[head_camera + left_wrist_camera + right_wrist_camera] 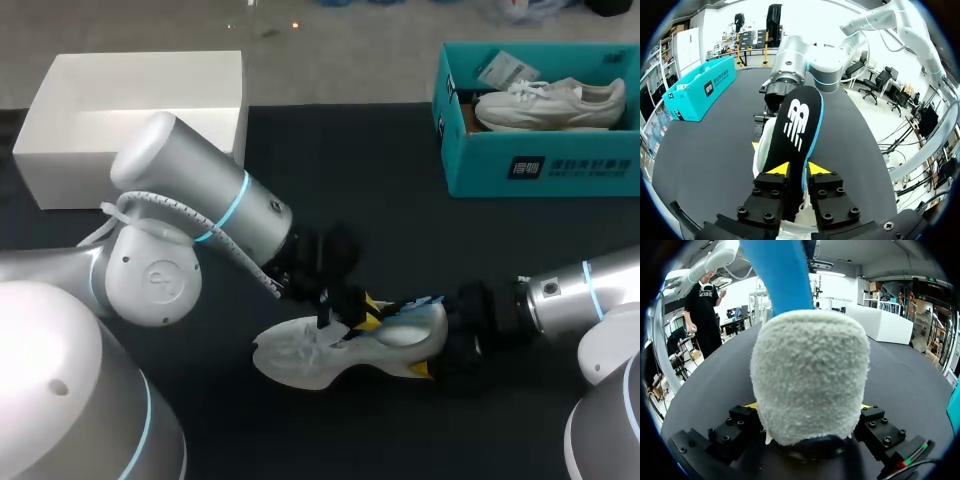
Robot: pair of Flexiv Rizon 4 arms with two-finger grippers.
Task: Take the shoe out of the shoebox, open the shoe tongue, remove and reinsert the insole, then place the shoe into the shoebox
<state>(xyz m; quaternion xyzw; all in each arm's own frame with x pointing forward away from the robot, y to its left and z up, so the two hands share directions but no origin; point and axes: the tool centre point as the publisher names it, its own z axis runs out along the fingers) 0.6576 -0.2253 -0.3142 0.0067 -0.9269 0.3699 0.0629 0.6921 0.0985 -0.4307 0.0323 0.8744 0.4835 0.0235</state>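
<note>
A white shoe [300,355] stands on its sole on the black table, toe toward my left arm. My right gripper [430,338] holds its heel. In the right wrist view the fuzzy heel collar [810,385] fills the gap of the right gripper [809,405], touching both fingers. My left gripper [355,310] hovers over the shoe's opening. In the left wrist view the black insole [797,125] with a blue edge stands up out of the shoe [759,152], pinched between the yellow tips of the left gripper [798,169]. The insole's blue underside [777,275] rises behind the heel.
A teal shoebox [540,165] at the back right holds a second white shoe [550,100]. An open white box [130,110] stands at the back left. My two arms meet over the middle of the table's front.
</note>
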